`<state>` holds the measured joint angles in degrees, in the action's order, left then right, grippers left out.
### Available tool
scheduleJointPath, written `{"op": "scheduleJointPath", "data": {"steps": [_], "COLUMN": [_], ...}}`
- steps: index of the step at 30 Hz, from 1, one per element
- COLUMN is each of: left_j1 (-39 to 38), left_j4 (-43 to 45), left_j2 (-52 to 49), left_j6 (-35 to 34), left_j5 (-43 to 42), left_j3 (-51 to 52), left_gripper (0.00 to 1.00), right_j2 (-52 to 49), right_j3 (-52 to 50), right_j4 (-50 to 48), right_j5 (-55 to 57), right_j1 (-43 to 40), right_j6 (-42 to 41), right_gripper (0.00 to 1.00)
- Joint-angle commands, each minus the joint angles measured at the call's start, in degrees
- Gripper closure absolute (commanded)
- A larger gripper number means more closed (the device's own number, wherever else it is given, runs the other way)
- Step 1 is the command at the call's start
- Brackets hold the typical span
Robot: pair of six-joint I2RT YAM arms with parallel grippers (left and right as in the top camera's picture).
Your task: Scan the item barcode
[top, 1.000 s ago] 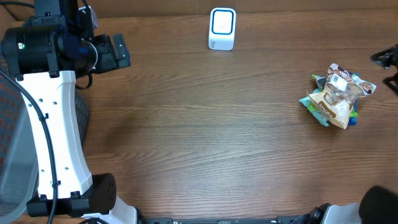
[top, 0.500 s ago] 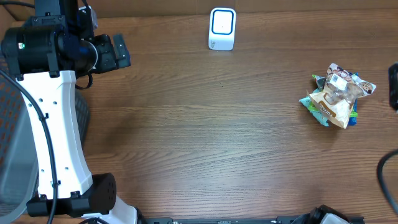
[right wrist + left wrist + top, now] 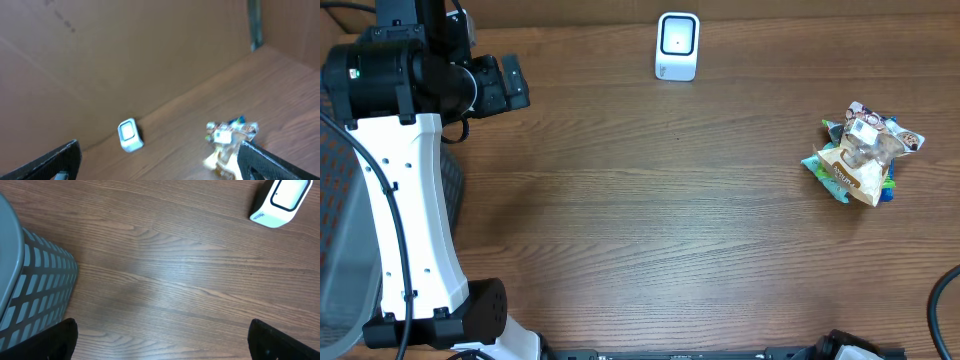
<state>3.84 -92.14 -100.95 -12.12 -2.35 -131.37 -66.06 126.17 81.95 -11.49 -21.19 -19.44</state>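
The item is a small heap of snack packets (image 3: 860,155) lying on the wooden table at the right; the right wrist view shows the snack packets (image 3: 227,145) low and a little blurred. The white barcode scanner (image 3: 677,45) stands at the table's back middle, and this scanner (image 3: 280,200) is at the top right of the left wrist view and, as the same scanner (image 3: 129,135), left of the packets in the right wrist view. My left gripper (image 3: 167,345) is open over bare wood at the far left. My right gripper (image 3: 165,167) is open, raised and apart from the packets, out of the overhead view.
A grey mesh basket (image 3: 30,290) stands just left of the left gripper. The white left arm (image 3: 410,200) runs along the table's left side. A brown cardboard wall (image 3: 125,50) backs the table. A black cable (image 3: 945,300) loops in at the bottom right corner.
My right gripper, seen at the right edge of the overhead view beside the packets, has drawn back out of that view. The left arm, scanner and packets have not moved.
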Motion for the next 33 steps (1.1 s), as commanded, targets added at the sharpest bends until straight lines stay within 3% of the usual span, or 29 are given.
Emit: {"op": "scheduleJointPath", "data": {"steps": [1, 7, 15, 25, 33], "left_j1": [-0.22, -0.22, -0.22, -0.22, -0.22], "left_j4": [0.02, 0.04, 0.02, 0.02, 0.02], "left_j2": [0.92, 0.92, 0.92, 0.92, 0.92], "left_j6": [-0.98, -0.98, -0.98, -0.98, -0.98], "left_j5": [-0.2, -0.2, -0.2, -0.2, -0.2], "left_j3": [-0.02, -0.02, -0.02, -0.02, -0.02], "left_gripper": [0.0, 0.0, 0.0, 0.0, 0.0], "right_j2": [2.45, 8.33, 19.58, 32.04, 41.88], "right_j3": [-2.86, -15.47, -42.8, -74.64, -97.53], "right_j4": [-4.44, -23.67, -51.63, -76.19, -98.77], "right_j5": [8.33, 9.49, 11.13, 22.36, 22.91], "right_j1": [3.56, 8.72, 15.54, 21.31, 21.51], "right_j6": [0.37, 0.37, 0.39, 0.37, 0.37], "right_gripper": [0.0, 0.0, 0.0, 0.0, 0.0]}}
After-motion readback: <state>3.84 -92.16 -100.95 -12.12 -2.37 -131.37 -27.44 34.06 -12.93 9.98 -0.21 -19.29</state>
